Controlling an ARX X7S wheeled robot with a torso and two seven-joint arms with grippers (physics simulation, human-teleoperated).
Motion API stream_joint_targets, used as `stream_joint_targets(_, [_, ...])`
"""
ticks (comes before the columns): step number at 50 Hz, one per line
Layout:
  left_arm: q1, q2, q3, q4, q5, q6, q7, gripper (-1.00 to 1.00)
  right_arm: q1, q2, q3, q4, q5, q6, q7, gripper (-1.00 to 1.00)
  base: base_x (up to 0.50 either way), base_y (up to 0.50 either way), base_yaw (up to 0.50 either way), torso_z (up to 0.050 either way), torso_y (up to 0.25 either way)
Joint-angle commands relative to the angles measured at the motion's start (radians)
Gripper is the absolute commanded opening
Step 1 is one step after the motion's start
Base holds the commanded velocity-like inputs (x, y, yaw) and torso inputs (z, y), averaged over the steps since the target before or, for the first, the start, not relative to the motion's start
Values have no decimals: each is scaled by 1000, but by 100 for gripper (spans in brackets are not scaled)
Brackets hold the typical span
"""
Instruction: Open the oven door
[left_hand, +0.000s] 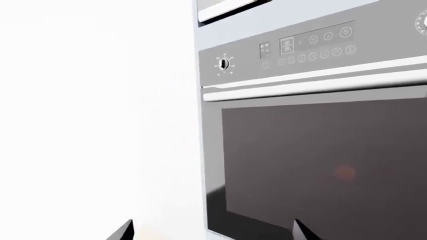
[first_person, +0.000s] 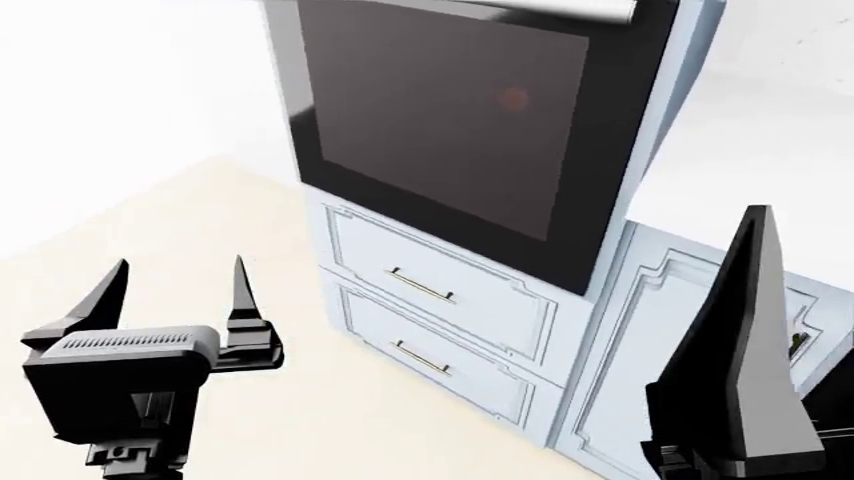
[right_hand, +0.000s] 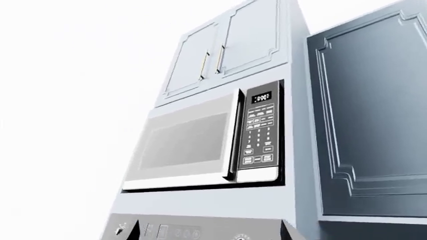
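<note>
The oven door (first_person: 441, 110) is a glossy black glass panel, flush and closed in the pale-blue cabinet column. Its silver bar handle (first_person: 574, 8) runs along the top edge and also shows in the left wrist view, handle (left_hand: 313, 86), above the dark glass (left_hand: 320, 160). My left gripper (first_person: 180, 265) is open and empty, low and left of the door, well short of it. My right gripper (right_hand: 210, 229) is open too, pointing up at the column. One tall black finger (first_person: 741, 340) of it stands at the head view's lower right.
Two drawers with brass handles (first_person: 424, 285) (first_person: 427, 355) sit under the oven. A pale-blue cabinet door (first_person: 654, 340) is to their right. Above the oven are its control panel (left_hand: 300, 47), a microwave (right_hand: 187, 145) and upper cabinets (right_hand: 220, 55). Cream floor (first_person: 160, 220) lies at left.
</note>
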Motion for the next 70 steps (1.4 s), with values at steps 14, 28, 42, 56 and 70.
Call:
stream_joint_targets(14, [-4,-7,7,-4,-6,2,-7,100,-3,10,-3,0,-1,-6,11,100,-15,-11,500,0,0])
stream_joint_targets(28, [-2,-11,9,-4,-9,5,-12,100,1,13,-8,0,-2,-5,14,100,-14,-12,500,0,0])
stream_joint_targets(42, [-1,-16,10,-5,-12,7,-16,100,7,15,-15,2,-2,-5,17,100,-14,-14,500,0,0])
stream_joint_targets(56, [0,-20,11,-5,-16,9,-20,100,8,19,-17,4,11,-18,17,100,-61,39,179,0,0])
stream_joint_targets(70, [-4,-22,17,-10,-18,8,-25,100,9,22,-18,7,14,-25,20,100,0,0,0,0,0])
